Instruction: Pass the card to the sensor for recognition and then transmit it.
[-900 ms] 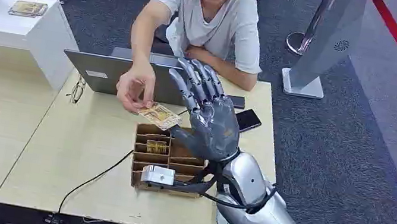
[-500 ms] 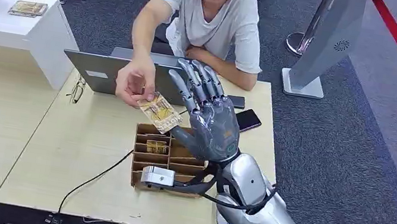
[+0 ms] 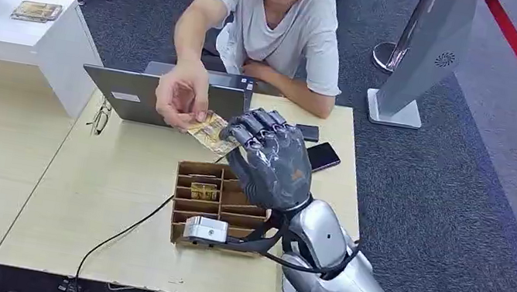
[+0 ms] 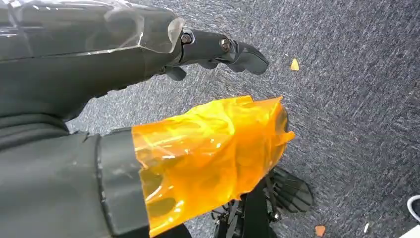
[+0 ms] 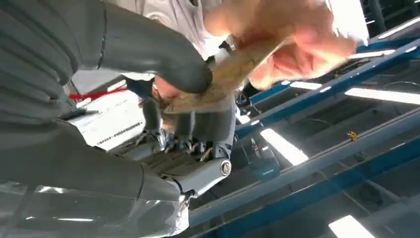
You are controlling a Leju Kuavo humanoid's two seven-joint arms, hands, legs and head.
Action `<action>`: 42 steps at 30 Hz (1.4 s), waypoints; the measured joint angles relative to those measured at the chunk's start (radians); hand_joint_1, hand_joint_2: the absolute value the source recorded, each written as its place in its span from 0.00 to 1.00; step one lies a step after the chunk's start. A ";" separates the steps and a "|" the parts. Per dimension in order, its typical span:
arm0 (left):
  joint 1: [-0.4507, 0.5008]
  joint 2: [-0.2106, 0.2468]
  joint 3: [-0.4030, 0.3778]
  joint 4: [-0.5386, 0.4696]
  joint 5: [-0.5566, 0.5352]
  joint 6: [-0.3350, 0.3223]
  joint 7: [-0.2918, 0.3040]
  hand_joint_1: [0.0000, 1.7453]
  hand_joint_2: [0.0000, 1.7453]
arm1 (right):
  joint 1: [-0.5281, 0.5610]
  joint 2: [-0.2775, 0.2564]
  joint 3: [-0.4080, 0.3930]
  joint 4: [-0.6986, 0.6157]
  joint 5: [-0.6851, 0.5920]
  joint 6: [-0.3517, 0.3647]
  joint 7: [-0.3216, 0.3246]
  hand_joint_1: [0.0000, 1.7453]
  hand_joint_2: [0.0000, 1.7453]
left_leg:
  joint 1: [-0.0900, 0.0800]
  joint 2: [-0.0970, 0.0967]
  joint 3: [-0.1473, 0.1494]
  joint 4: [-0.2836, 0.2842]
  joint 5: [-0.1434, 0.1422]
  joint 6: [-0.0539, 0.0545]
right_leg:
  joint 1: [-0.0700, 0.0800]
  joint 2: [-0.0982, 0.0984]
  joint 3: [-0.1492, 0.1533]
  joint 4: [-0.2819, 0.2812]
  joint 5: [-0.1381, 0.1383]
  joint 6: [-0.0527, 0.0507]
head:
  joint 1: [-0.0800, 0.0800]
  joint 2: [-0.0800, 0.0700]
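1. The card (image 3: 209, 130), thin, flat and printed in yellow-brown, sits above the table between the person's hand (image 3: 181, 99) and the right hand (image 3: 268, 162); the person pinches its far edge while the robot's dark fingers curl over its near edge
2. In the right wrist view the card (image 5: 233, 74) lies between the thick grey thumb and the fingers, so I judge the right hand to be grasping it, with the person not yet let go
3. To do the handover well, the clasp should be firm on the flat faces before any pull; a stiff, slick card can slide or bend if tugged at an angle
4. The left hand (image 4: 148, 59) hangs over grey carpet; its fingers look loosely curled on nothing, though whether released or clenched I cannot tell
5. Below the card stands a brown cardboard organiser (image 3: 189, 194) with slotted compartments, another card upright in one
6. A small silver box-shaped camera hangs over the organiser's near edge, bracketed to the right wrist
7. A grey laptop (image 3: 127, 90) and a glossy black phone (image 3: 323, 156) lie on the pale wooden table (image 3: 38, 182)
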 joint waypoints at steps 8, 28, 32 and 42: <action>0.000 0.000 -0.001 0.000 -0.003 -0.003 0.000 0.00 0.00 | 0.000 0.000 0.001 0.000 -0.009 0.005 -0.004 1.00 1.00 | 0.000 0.000 0.000 0.000 0.000 0.000 | 0.000 0.000 0.000 0.000 0.000 0.000 | 0.000 0.000; 0.007 0.000 0.005 0.000 0.024 -0.011 -0.010 0.00 0.00 | 0.032 0.009 -0.004 -0.051 -0.846 0.441 -0.193 1.00 1.00 | 0.000 0.000 0.000 0.000 0.000 0.000 | 0.000 0.000 0.000 0.000 0.000 0.000 | 0.000 0.000; 0.007 0.000 0.011 0.000 0.034 -0.003 -0.016 0.00 0.00 | 0.044 0.008 -0.017 -0.062 -0.995 0.545 -0.222 1.00 1.00 | 0.000 0.000 0.000 0.000 0.000 0.000 | 0.000 0.000 0.000 0.000 0.000 0.000 | 0.000 0.000; 0.005 0.000 0.023 0.000 0.041 0.008 -0.019 0.00 0.00 | 0.058 -0.002 -0.025 -0.084 -1.174 0.679 -0.241 1.00 1.00 | 0.000 0.000 0.000 0.000 0.000 0.000 | 0.000 0.001 0.000 0.000 0.000 0.000 | 0.000 0.000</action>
